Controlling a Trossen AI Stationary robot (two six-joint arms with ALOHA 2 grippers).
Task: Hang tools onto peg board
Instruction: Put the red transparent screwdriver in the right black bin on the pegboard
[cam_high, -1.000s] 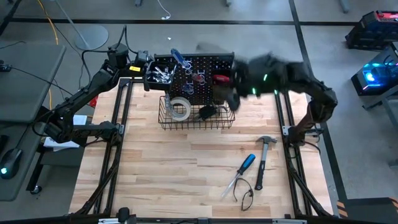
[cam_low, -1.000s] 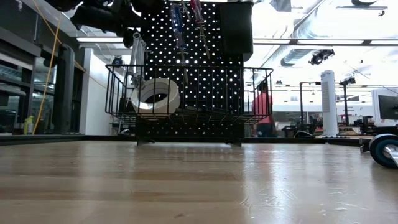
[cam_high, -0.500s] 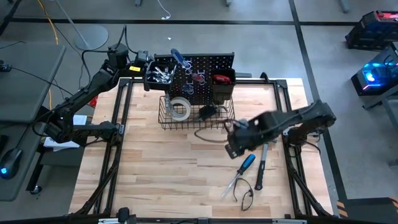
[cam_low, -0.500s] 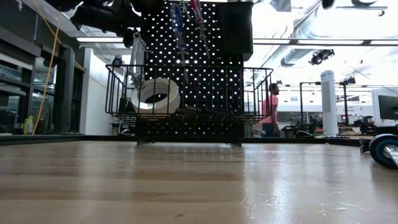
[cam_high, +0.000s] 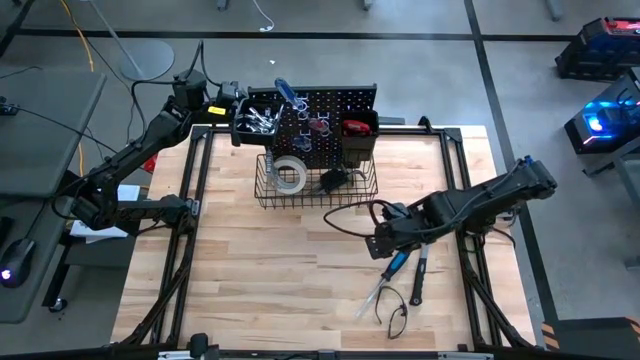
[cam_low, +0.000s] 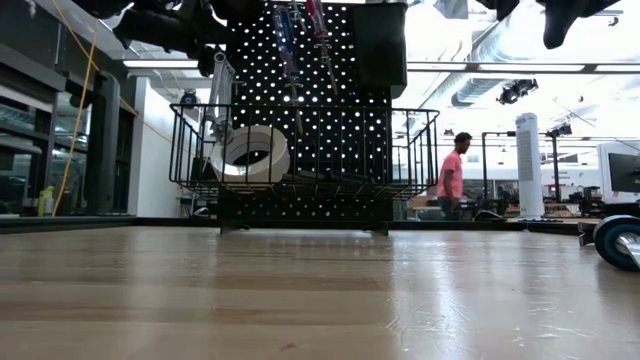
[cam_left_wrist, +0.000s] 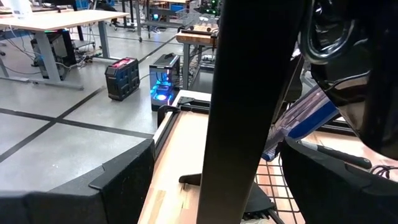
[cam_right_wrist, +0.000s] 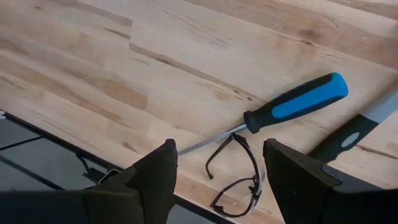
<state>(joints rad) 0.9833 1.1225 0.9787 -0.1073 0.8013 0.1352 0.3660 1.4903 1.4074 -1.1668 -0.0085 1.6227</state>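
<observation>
We had our right gripper (cam_high: 383, 243) partly open and empty above the blue-handled screwdriver (cam_high: 397, 264), which lay flat on the table (cam_high: 260, 280) beside the claw hammer (cam_high: 421, 258) and a pair of safety glasses (cam_high: 395, 312). We judged the screwdriver light and stiff, its rubbery handle the surest hold, its thin shaft slippery. Bare wood left approach room, though the table's near edge was close. The left gripper (cam_high: 222, 97) hung open beside the peg board (cam_high: 335, 102)
</observation>
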